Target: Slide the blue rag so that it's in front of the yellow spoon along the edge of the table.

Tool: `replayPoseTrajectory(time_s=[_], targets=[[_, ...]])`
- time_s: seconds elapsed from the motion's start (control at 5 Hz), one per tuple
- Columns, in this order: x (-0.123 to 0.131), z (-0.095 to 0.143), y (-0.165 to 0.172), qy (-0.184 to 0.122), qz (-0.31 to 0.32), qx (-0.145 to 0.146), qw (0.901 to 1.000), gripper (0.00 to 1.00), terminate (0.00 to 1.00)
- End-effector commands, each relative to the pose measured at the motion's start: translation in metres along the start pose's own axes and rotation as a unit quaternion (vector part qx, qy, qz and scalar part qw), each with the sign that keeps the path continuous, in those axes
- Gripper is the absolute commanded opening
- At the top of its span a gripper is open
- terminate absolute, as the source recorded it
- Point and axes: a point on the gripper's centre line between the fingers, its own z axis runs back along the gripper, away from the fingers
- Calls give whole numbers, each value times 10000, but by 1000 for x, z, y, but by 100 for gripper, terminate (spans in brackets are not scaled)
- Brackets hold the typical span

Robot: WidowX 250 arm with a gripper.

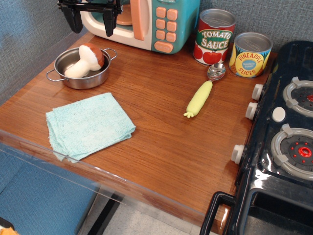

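Note:
The blue rag (88, 125) lies folded on the table (166, 142) at the front left, its near corner at the table's front edge. The yellow spoon (202, 93) lies right of centre, its silver bowl toward the cans and its frilled yellow end toward the front. My gripper (91, 18) hangs at the top left, above and behind the steel pot, in front of the toy microwave. Its black fingers stand apart with nothing between them. It is well away from the rag.
A steel pot (80, 68) holding a toy mushroom (88, 59) stands behind the rag. A toy microwave (146, 22) is at the back, with a tomato sauce can (214, 36) and a pineapple can (250, 55) to its right. A black toy stove (279, 137) fills the right side.

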Motion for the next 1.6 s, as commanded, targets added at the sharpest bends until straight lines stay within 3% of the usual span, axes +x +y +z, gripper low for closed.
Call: replayPoseTrajectory(time_s=[0.0, 0.4, 0.6, 1.2, 1.4], targets=[[0, 0, 0, 0, 0, 0, 10000, 100, 0], [-62, 6, 15, 209, -792, -171, 9965, 100, 0], [-88, -2, 21, 442, -1086, -226, 9928, 100, 0], [-121, -63, -3, 755, -1393, -45, 9874, 100, 0], [-133, -68, -22, 837, -1526, -58, 9847, 100, 0]])
